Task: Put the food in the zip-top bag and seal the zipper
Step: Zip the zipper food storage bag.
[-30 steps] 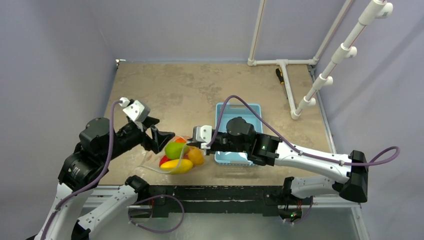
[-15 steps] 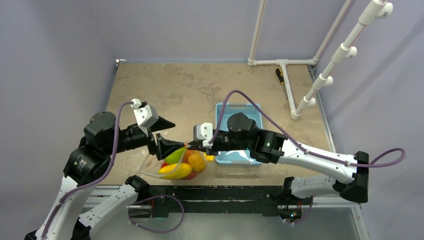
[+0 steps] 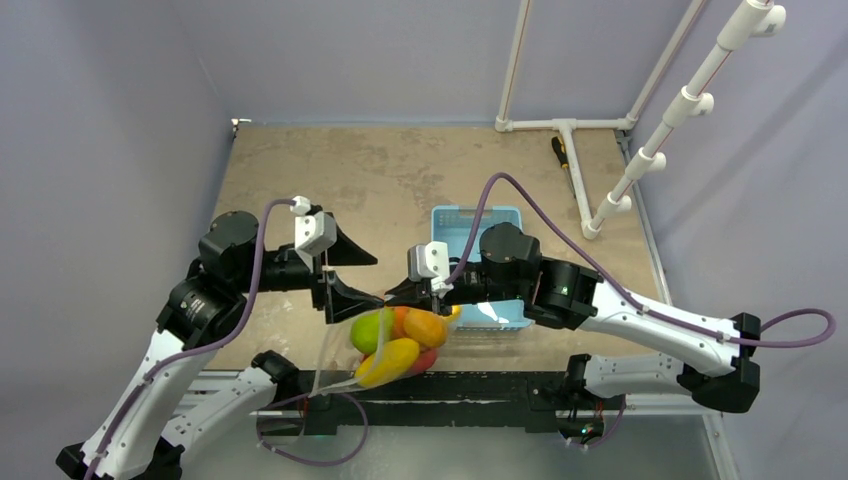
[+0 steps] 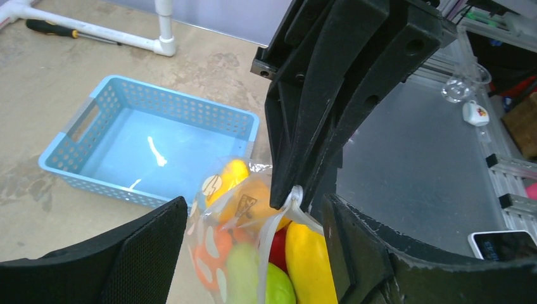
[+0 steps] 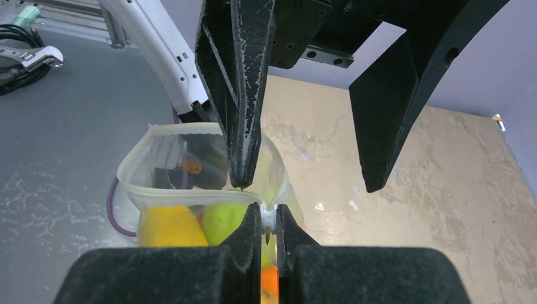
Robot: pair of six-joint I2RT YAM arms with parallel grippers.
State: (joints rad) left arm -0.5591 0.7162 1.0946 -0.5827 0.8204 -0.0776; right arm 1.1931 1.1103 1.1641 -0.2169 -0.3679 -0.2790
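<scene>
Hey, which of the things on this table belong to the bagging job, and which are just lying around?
Job: the food, inside the zip-top bag; its zipper, pinched by the right gripper; the open left gripper alongside.
Lying about: light-blue basket, screwdriver, white pipe frame.

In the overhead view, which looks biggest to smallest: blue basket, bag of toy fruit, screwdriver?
1. Blue basket, partly hidden by the right arm.
2. Bag of toy fruit, nearly as big; it seems lifted toward the camera, so these two are unsure.
3. Screwdriver, clearly smallest.
</scene>
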